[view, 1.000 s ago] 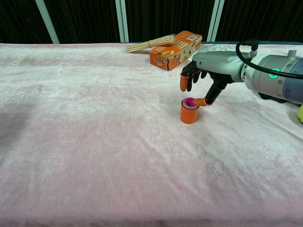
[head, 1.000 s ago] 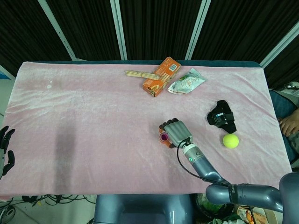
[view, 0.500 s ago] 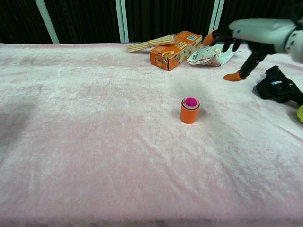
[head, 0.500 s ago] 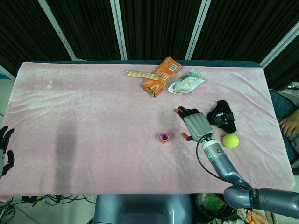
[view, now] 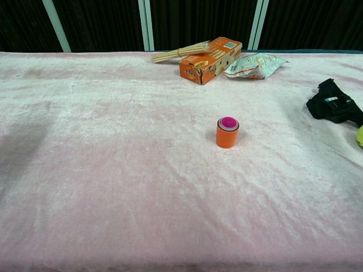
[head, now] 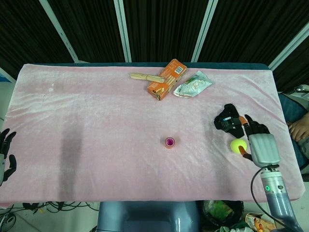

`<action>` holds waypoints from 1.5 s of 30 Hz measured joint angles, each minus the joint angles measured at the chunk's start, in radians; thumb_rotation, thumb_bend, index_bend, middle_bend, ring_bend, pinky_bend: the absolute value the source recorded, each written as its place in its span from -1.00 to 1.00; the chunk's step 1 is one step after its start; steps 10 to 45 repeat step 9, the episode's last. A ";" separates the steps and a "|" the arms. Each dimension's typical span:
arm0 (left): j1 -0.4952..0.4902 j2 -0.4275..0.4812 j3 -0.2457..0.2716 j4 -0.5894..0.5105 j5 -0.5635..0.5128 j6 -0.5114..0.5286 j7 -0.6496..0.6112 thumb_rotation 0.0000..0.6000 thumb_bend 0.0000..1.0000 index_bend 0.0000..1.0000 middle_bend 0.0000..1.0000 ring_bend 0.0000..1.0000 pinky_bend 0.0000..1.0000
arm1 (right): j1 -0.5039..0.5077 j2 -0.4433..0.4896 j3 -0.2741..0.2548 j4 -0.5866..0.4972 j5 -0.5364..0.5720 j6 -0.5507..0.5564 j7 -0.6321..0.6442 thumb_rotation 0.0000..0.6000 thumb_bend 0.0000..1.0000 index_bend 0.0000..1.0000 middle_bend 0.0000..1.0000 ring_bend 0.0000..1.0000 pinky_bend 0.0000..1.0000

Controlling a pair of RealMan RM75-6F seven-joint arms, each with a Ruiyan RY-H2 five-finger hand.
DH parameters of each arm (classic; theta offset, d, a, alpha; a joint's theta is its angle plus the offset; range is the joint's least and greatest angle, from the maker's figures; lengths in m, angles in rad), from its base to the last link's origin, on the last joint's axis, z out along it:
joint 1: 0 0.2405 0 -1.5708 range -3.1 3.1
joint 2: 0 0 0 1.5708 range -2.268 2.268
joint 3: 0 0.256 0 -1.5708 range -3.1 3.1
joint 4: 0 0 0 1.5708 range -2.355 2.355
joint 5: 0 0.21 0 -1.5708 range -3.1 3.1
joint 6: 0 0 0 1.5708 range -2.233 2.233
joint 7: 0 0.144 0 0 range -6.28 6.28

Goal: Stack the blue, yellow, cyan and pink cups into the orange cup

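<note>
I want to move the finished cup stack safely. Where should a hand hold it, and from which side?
Grip the orange cup around its round wall, below the rim, with fingers on opposite sides. It stands upright and alone on the cloth, so any side is free. The right hand is nearer, so coming from the robot's right seems best. Avoid pinching the pink cup inside: that might lift it out.

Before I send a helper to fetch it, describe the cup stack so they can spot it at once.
On the pink cloth, look near the middle, nearer you than the orange box at the far edge. The orange cup stands upright and alone there, the only cup-shaped thing, with a pink cup showing inside its rim.
</note>
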 measured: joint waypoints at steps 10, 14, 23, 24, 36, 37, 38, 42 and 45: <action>0.002 0.000 0.003 -0.009 0.016 0.010 0.008 1.00 0.41 -0.82 -0.94 -1.00 -1.00 | -0.151 -0.060 -0.046 0.135 -0.058 0.116 0.039 1.00 -0.61 -0.84 -0.92 -0.70 -0.59; 0.002 0.000 0.003 -0.009 0.016 0.010 0.008 1.00 0.41 -0.82 -0.94 -1.00 -1.00 | -0.151 -0.060 -0.046 0.135 -0.058 0.116 0.039 1.00 -0.61 -0.84 -0.92 -0.70 -0.59; 0.002 0.000 0.003 -0.009 0.016 0.010 0.008 1.00 0.41 -0.82 -0.94 -1.00 -1.00 | -0.151 -0.060 -0.046 0.135 -0.058 0.116 0.039 1.00 -0.61 -0.84 -0.92 -0.70 -0.59; 0.002 0.000 0.003 -0.009 0.016 0.010 0.008 1.00 0.41 -0.82 -0.94 -1.00 -1.00 | -0.151 -0.060 -0.046 0.135 -0.058 0.116 0.039 1.00 -0.61 -0.84 -0.92 -0.70 -0.59; 0.002 0.000 0.003 -0.009 0.016 0.010 0.008 1.00 0.41 -0.82 -0.94 -1.00 -1.00 | -0.151 -0.060 -0.046 0.135 -0.058 0.116 0.039 1.00 -0.61 -0.84 -0.92 -0.70 -0.59; 0.002 0.000 0.003 -0.009 0.016 0.010 0.008 1.00 0.41 -0.82 -0.94 -1.00 -1.00 | -0.151 -0.060 -0.046 0.135 -0.058 0.116 0.039 1.00 -0.61 -0.84 -0.92 -0.70 -0.59; 0.002 0.000 0.003 -0.009 0.016 0.010 0.008 1.00 0.41 -0.82 -0.94 -1.00 -1.00 | -0.151 -0.060 -0.046 0.135 -0.058 0.116 0.039 1.00 -0.61 -0.84 -0.92 -0.70 -0.59; 0.002 0.000 0.003 -0.009 0.016 0.010 0.008 1.00 0.41 -0.82 -0.94 -1.00 -1.00 | -0.151 -0.060 -0.046 0.135 -0.058 0.116 0.039 1.00 -0.61 -0.84 -0.92 -0.70 -0.59; 0.002 0.000 0.003 -0.009 0.016 0.010 0.008 1.00 0.41 -0.82 -0.94 -1.00 -1.00 | -0.151 -0.060 -0.046 0.135 -0.058 0.116 0.039 1.00 -0.61 -0.84 -0.92 -0.70 -0.59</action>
